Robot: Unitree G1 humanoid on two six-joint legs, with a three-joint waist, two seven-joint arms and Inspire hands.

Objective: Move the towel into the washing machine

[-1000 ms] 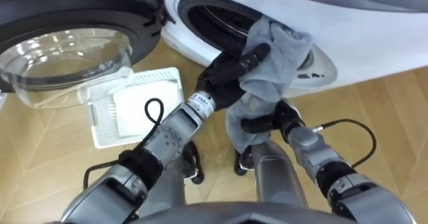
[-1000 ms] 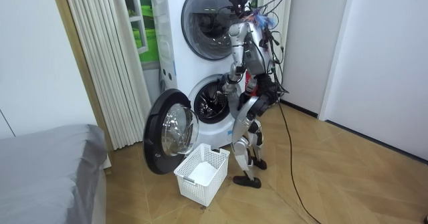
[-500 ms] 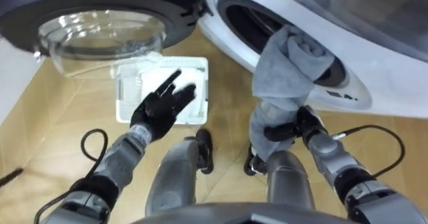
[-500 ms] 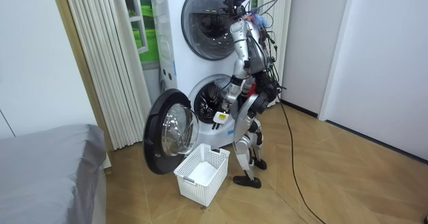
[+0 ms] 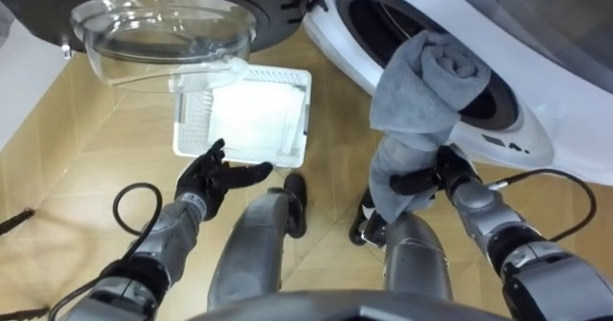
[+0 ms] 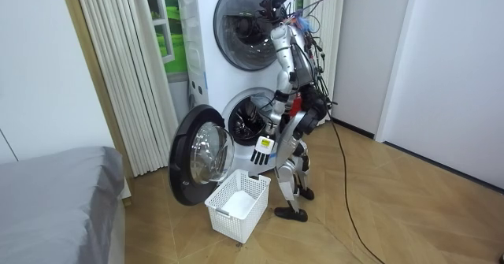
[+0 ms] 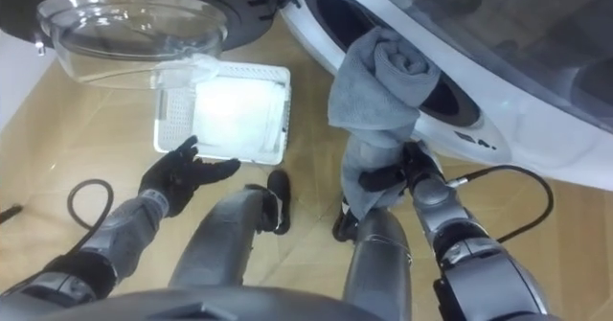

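Two machines stand stacked in the room view: an upper machine [image 6: 244, 16] and below it the washer [image 6: 228, 110]. The washer's door [image 6: 197, 161] stands open toward the room view's left. The robot stands upright close before the washer's opening. A white basket [image 6: 236, 205] sits on the floor [image 6: 378, 217] just beside its feet, below the door. A grey bed [image 6: 55, 201] and a pale curtain [image 6: 118, 67] lie at that view's left.

Small dark print on the washer's white front, just under the opening, is too small to read.

Seen from the head, the grey towel [image 5: 421, 81] hangs over the lower rim of the opening. Its upper part is bunched and rolled against the dark drum mouth. Its lower end drops down the front of the washer. The right hand [image 5: 445, 172] holds that lower end, with the fingers [image 5: 410, 181] curled round the cloth from the side, so most of the towel rises above the grip.

The left hand [image 5: 211, 179] is well apart from the towel, at thigh height, well above the floor and the basket. Its fingers are spread wide and hold nothing. In the room view this hand hangs in front of the robot's thighs, above the basket.

The eye views also look through the door's clear glass bowl to the floor beneath.
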